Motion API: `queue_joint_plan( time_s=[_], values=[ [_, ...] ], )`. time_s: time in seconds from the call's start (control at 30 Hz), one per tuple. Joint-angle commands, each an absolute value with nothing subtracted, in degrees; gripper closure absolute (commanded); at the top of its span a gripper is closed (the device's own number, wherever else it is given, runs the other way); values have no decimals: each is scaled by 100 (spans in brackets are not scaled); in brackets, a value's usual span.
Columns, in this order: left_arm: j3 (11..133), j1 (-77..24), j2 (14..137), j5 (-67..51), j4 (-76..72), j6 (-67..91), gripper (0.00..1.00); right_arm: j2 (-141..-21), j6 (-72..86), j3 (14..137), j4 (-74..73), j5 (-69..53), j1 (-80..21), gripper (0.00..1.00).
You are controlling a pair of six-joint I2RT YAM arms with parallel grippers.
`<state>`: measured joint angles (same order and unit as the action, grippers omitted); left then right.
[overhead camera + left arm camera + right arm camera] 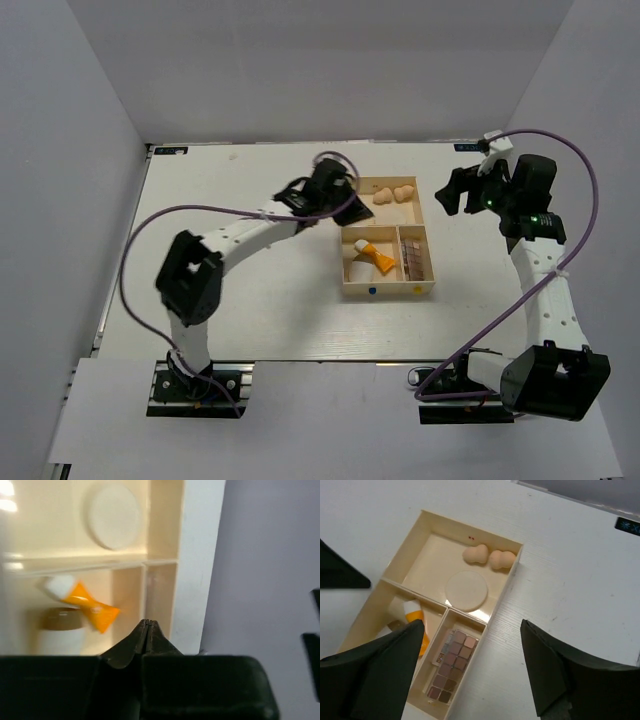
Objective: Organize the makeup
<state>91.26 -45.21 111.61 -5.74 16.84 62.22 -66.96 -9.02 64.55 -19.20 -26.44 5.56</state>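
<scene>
On the desk [250,190], centre-right: cream tray [390,291] with three compartments. All makeup in view sits inside it.

- Far wide compartment: two peach sponges [489,557] side by side in the far-right corner. Round cream puff [466,590] lies flat against the divider. In the top view the puff shows just right of the left jaws.
- Near-left compartment: orange tube [378,260], lying flat and diagonal, white cap toward the far-left. The left wrist view shows a white piece with a brownish top [61,632] just beside the tube. It's blurred, so can't tell what it is or whether the two touch.
- Near-right narrow compartment: long brown-pink palette [452,667], lying lengthwise and filling most of the slot, pans facing up.

Left arm [235,240] reaches across the desk. The left jaws hang over the tray's far-left corner. In its wrist view they are pressed tip to tip with nothing between them, and nothing in the tray is touched.

Right arm [545,280] stands at the right side. The right jaws sit off the tray's far-right corner, over bare desk and apart from the tray wall. Its wrist view shows them spread wide and empty, looking down on the tray.
</scene>
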Motion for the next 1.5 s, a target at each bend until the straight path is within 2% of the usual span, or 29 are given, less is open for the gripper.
queue_joint_plan(
  time_s=[0.0, 0.07, 0.1, 0.17, 0.2, 0.27, 0.3, 0.4, 0.57, 0.77, 1.07, 1.47],
  values=[
    [8308, -3728, 9839, -343, 2091, 6310, 88, -6627, -1195, 6381, -1907, -3671, 571, 12],
    [7613, -3220, 9433, -90, 2327, 6293, 79, -6662, -1318, 6355, -2021, -3892, 580, 11],
    [7446, -3034, 9248, -88, 2451, 6249, 67, -6662, -1336, 6328, -2039, -4085, 571, 11],
    [7190, -2430, 8887, 201, 3098, 6057, 55, -6688, -1362, 6241, -2057, -4166, 554, 11],
    [7129, -2226, 8799, 289, 3285, 5934, 45, -6706, -1362, 6223, -2031, -4262, 562, 11],
    [6997, -1865, 8596, 473, 3976, 5740, 32, -6741, -1354, 6170, -2013, -4315, 562, 18],
    [6961, -1507, 8552, 701, 4216, 5704, 19, -6750, -1354, 6161, -2013, -4342, 554, 20],
    [6777, -891, 8324, 1167, 5043, 5818, 4, -6776, -1345, 6117, -1960, -4316, 554, 28],
    [6373, -36, 8042, 1353, 5905, 6687, 2, -6820, -1319, 6047, -1881, -4298, 554, 29],
    [6249, 790, 8436, 1187, 6240, 6996, 2, -6820, -1318, 6021, -1828, -4219, 563, 29],
    [5915, 1327, 8912, 1090, 5502, 6733, 2, -6855, -1283, 5976, -1758, -4219, 554, 28],
    [5555, 1433, 9571, 950, 4501, 6697, 2, -7022, -1345, 6170, -1837, -4219, 562, 28]
  ],
)
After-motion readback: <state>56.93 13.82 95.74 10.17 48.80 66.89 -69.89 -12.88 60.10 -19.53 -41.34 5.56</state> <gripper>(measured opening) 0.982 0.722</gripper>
